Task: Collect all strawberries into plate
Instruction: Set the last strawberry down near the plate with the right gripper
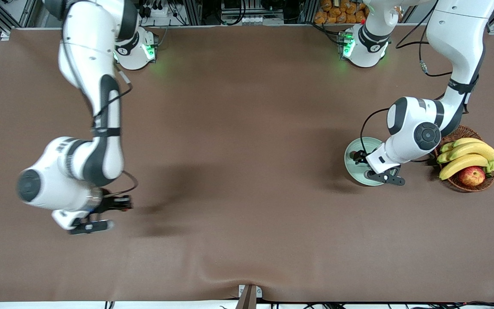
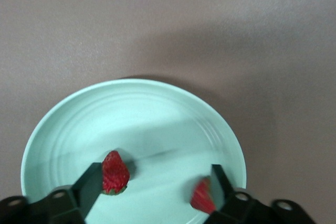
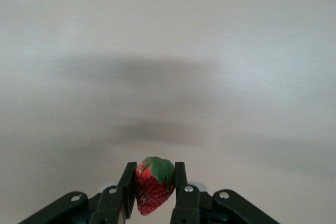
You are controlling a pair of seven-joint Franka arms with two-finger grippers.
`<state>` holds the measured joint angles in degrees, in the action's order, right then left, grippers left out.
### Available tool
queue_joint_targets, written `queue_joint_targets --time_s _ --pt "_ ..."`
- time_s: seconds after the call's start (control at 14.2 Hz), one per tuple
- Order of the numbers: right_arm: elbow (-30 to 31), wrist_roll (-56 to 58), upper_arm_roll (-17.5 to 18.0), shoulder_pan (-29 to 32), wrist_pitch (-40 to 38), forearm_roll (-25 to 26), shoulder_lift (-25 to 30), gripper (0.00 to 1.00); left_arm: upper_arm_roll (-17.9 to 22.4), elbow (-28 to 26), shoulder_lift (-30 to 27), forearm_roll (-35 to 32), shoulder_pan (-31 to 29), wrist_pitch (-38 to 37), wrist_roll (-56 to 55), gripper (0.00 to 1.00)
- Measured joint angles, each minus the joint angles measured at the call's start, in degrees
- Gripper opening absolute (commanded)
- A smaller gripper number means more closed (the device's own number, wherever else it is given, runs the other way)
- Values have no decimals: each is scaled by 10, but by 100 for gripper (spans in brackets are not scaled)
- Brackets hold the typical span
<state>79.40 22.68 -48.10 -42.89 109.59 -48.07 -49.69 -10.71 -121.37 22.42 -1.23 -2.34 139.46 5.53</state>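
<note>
Left arm hides most of plate (image 1: 352, 159); strawberries barely seen in front view.

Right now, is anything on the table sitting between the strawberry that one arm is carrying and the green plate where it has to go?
Nothing visible does. The right hand grips a small red strawberry over bare brown tablecloth. The round mint-green plate lies toward the left arm's end, where the open left hand hangs over it.

A: Where does the front view look from?
B: High, facing both bases, taking in the whole table (image 1: 238, 141).
A: The wrist cameras?
B: Close. The left one looks down on the plate (image 2: 131, 114), which the front view shares (image 1: 352, 152).
</note>
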Motion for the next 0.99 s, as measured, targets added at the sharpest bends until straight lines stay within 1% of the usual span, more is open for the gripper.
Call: queue_joint_targets --time_s 0.14,0.21,0.28,0.63,0.99 --pt "0 -15 2 -51 12 -12 -2 2 -1 9 0 0 1 1 0 100" --pt "0 -32 9 -69 23 -14 -2 2 -1 16 0 0 1 1 0 100" --pt "-1 -53 25 -80 40 -15 -2 3 -2 24 0 0 2 1 0 100" --pt "-16 -209 143 -103 173 -16 -11 4 -4 66 0 0 8 1 0 100" --pt "-37 -328 234 -108 277 -16 -35 4 -9 91 0 0 23 1 -6 100"
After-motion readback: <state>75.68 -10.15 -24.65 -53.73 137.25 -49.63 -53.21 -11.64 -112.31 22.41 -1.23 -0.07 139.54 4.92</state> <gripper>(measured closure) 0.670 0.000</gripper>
